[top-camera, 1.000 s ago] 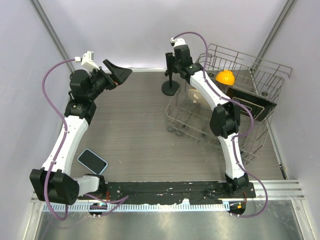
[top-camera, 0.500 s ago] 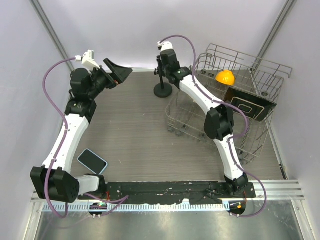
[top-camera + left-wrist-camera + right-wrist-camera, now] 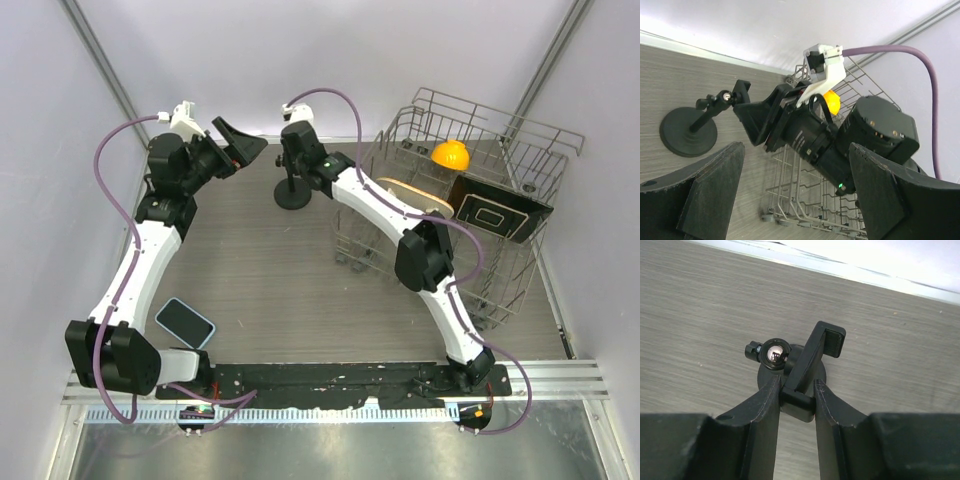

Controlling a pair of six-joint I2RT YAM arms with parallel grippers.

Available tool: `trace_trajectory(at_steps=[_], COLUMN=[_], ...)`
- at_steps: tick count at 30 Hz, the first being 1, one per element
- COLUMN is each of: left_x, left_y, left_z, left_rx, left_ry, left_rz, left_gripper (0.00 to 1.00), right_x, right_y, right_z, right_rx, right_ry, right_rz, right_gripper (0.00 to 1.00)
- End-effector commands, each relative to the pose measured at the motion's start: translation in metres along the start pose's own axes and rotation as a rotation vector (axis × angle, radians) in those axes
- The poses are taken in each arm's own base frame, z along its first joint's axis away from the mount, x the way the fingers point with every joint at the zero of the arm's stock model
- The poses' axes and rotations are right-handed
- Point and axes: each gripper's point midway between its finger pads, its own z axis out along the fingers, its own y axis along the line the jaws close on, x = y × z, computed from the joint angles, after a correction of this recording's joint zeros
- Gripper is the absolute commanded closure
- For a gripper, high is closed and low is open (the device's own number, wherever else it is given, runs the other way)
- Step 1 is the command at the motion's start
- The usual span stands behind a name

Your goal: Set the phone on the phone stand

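Stand positioning step, phone not picked up yet.
Your right gripper (image 3: 796,390) is clamped on the lower lip of the phone stand (image 3: 292,197) cradle, with both fingers pressing it. The stand is upright and its base looks to be down on the table (image 3: 270,270), with the dish rack (image 3: 497,112) just to its right. Your left gripper (image 3: 235,145) hovers to the stand's left, jaws wide apart and holding nothing. The phone (image 3: 185,322) lies flat, screen up, well apart from the stand toward the near left, beside the left arm's base. My read: you're settling the stand's spot before loading it. The next move calls for letting go of the stand without tipping it, then bringing the left gripper down onto the phone's long edges. No brand, label or writing is legible anywhere.
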Motion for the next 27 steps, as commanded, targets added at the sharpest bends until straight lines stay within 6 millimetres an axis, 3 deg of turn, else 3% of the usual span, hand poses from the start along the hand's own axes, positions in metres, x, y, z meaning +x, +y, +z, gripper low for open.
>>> trace_trajectory(at_steps=[1, 3, 4, 6, 7, 10, 14, 15, 18, 21, 23, 25, 26, 27], left_x=[-0.022, -0.021, -0.022, -0.025, -0.026, -0.031, -0.037, -0.040, -0.040, -0.036, -0.035, -0.034, -0.028, -0.010], left_y=[-0.016, -0.010, -0.008, -0.004, -0.003, 0.004, 0.012, 0.015, 0.023, 0.028, 0.027, 0.029, 0.031, 0.046], left_z=[-0.004, -0.005, -0.005, -0.007, -0.008, -0.010, -0.012, -0.013, -0.010, -0.005, -0.003, 0.003, 0.007, 0.012], left_rx=[0.036, 0.011, 0.005, -0.006, -0.007, -0.025, -0.043, -0.050, -0.057, -0.059, -0.049, -0.053, -0.065, -0.126], left_ry=[-0.054, -0.047, -0.052, -0.061, -0.065, -0.084, -0.098, -0.106, -0.096, -0.076, -0.062, -0.040, -0.011, 0.064], left_rz=[0.034, 0.015, 0.010, -0.011, -0.016, -0.027, -0.041, -0.045, -0.063, -0.079, -0.082, -0.079, -0.056, -0.066], left_gripper=[0.11, 0.12, 0.13, 0.15, 0.16, 0.17, 0.18, 0.18, 0.17, 0.18, 0.28, 0.30, 0.31, 0.32], right_x=[-0.048, -0.050, -0.035, -0.042, -0.033, -0.037, -0.046, -0.047, -0.053, -0.064, -0.075, -0.077, -0.089, -0.083], right_y=[0.017, 0.021, 0.025, 0.028, 0.026, 0.028, 0.039, 0.042, 0.048, 0.048, 0.043, 0.029, 0.020, 0.012], right_z=[-0.045, -0.052, -0.052, -0.061, -0.061, -0.069, -0.082, -0.087, -0.096, -0.111, -0.122, -0.124, -0.135, -0.134], right_rx=[0.016, 0.029, 0.060, 0.063, 0.083, 0.071, -0.029, -0.053, -0.114, -0.161, -0.168, -0.145, -0.144, -0.131], right_ry=[-0.122, -0.136, -0.123, -0.171, -0.167, -0.182, -0.200, -0.200, -0.207, -0.231, -0.251, -0.259, -0.287, -0.280], right_rz=[0.143, 0.202, 0.198, 0.242, 0.243, 0.294, 0.310, 0.303, 0.303, 0.284, 0.277, 0.276, 0.285, 0.278], right_gripper=[0.99, 0.99, 0.99, 0.99, 0.97, 0.90, 0.59, 0.45, 0.20, 0.14, 0.14, 0.14, 0.14, 0.14])
